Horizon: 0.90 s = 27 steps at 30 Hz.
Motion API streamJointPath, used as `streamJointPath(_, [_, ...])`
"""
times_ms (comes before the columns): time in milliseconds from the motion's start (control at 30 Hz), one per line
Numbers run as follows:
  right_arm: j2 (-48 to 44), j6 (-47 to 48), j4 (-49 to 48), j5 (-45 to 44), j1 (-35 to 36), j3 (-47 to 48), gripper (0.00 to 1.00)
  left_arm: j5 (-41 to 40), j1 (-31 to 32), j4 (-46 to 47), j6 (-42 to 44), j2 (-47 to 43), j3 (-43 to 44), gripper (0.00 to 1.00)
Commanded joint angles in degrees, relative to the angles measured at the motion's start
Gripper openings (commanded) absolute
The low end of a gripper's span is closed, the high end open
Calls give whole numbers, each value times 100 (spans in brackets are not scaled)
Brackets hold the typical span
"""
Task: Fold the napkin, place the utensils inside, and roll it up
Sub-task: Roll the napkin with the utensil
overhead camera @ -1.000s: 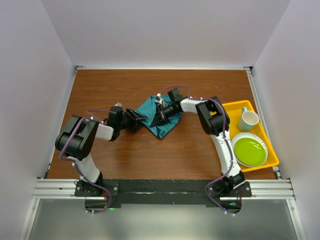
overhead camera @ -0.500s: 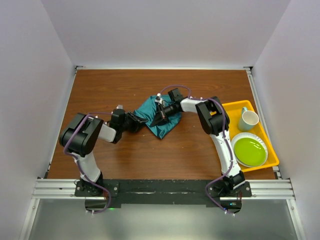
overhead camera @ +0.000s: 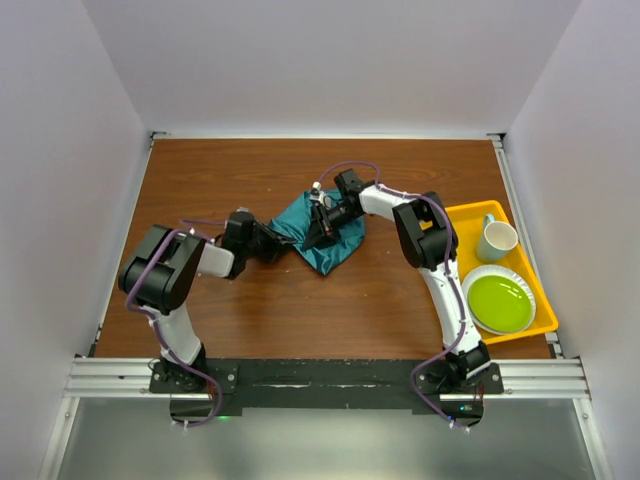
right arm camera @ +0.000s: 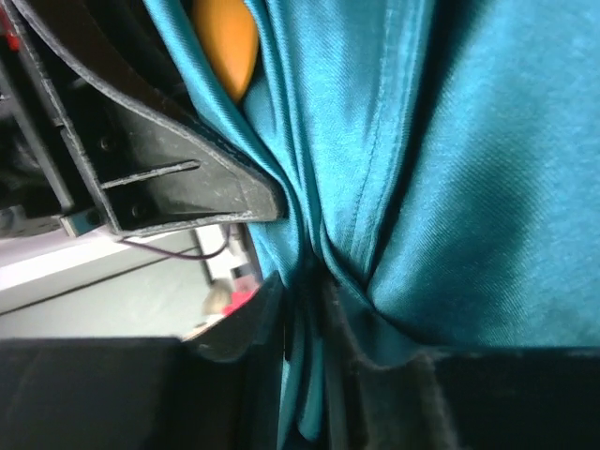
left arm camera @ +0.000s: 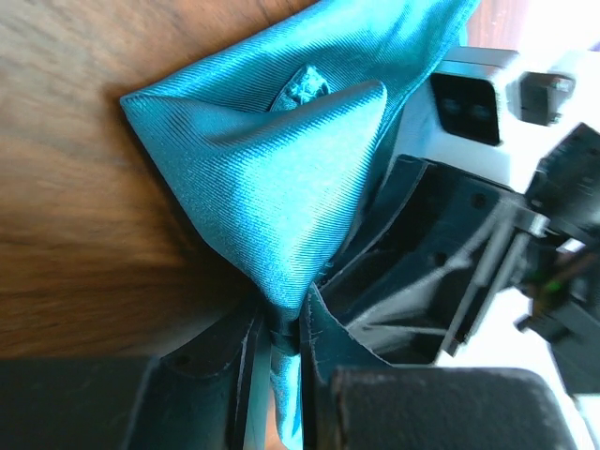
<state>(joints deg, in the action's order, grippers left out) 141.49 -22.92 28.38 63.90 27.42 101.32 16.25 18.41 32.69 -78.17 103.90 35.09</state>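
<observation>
The teal napkin [overhead camera: 325, 240] lies bunched and folded at the middle of the wooden table. My left gripper [overhead camera: 283, 241] is shut on its left corner; the cloth [left arm camera: 272, 178] runs pinched between the jaws. My right gripper [overhead camera: 318, 226] is opening on the napkin's upper part, with folds of cloth [right arm camera: 450, 159] caught between its jaws. A bit of the orange spoon [right arm camera: 225, 42] shows tucked in the cloth's folds in the right wrist view. It is hidden in the top view.
A yellow tray [overhead camera: 458, 213] at the right edge holds a green plate [overhead camera: 499, 302] and a pale mug [overhead camera: 496, 240]. White walls close the table at the back and sides.
My left gripper has closed on the napkin's corner. My right gripper has shifted slightly. The napkin lies much as before between them.
</observation>
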Motion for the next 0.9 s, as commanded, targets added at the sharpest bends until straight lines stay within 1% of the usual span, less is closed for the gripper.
streamJointPath(0, [-208,1201,1634,-1510,79,660,36,-272,66,-1808,398,26,322,0])
streamJointPath(33, [-305,1280,1914,-1764,79,739,39,-272,66,-2166,434,25,506,0])
streamJointPath(67, [-393,1411,2030,-2193,79,862,44,-272,66,-2283,460,8,577,0])
streamJointPath(100, [-620,1456,2101,-2371,88,898,49,-280,66,-2406,504,-10,639,0])
streamJointPath(133, [-736,1492,2127,-2504,79,898,52,-306,74,-2721,522,-19,787,0])
streamJointPath(167, [-885,1553,2119,-2810,97,855,55,-315,66,-2837,548,-10,858,0])
streamJointPath(200, [-1174,1606,2110,-2952,149,802,62,-342,83,-3003,644,-1,955,0])
streamJointPath(233, [-1359,1650,1927,-3110,184,706,64,-446,92,-3466,706,16,1156,0])
streamJointPath(267, [-1535,1720,1812,-3573,237,435,68,-517,110,-3619,785,8,1254,0])
streamJointPath(300, [-1702,1747,1646,-3786,351,259,70,-587,145,-3751,890,8,1333,0])
streamJointPath(333, [-2078,1782,1305,-4067,447,83,74,-658,162,-3926,917,8,1421,0])
streamJointPath(367, [-2247,1860,1101,-4304,544,-293,76,-667,171,-3971,944,8,1448,0])
streamJointPath(400, [-2414,1931,777,-4725,797,-453,78,-693,206,-4050,996,25,1483,0])
streamJointPath(467, [-2784,2132,442,-5166,1097,-892,79,-781,241,-4261,1084,87,1614,0])
streamJointPath(500, [-2872,2194,127,-5621,1403,-1034,79,-807,259,-4366,1102,122,1667,0])
streamJointPath(567, [-3136,2265,-296,-6080,1686,-1517,79,-834,268,-4420,1076,157,1676,0])
streamJointPath(600, [-3206,2431,-716,-6378,1940,-1684,79,-825,268,-4455,1067,157,1676,0])
streamJointPath(633, [-3329,2502,-946,-6659,2047,-1990,79,-834,277,-4481,1067,157,1694,0])
streamJointPath(767, [-3382,2713,-1738,-7233,2478,-2414,73,-887,303,-4648,1032,131,1764,0])
streamJointPath(800, [-3391,2748,-2070,-7364,2601,-2502,73,-887,312,-4701,1023,140,1790,0])
streamJointPath(867, [-3383,2836,-2414,-7759,2759,-2669,73,-869,312,-4771,988,113,1834,0])
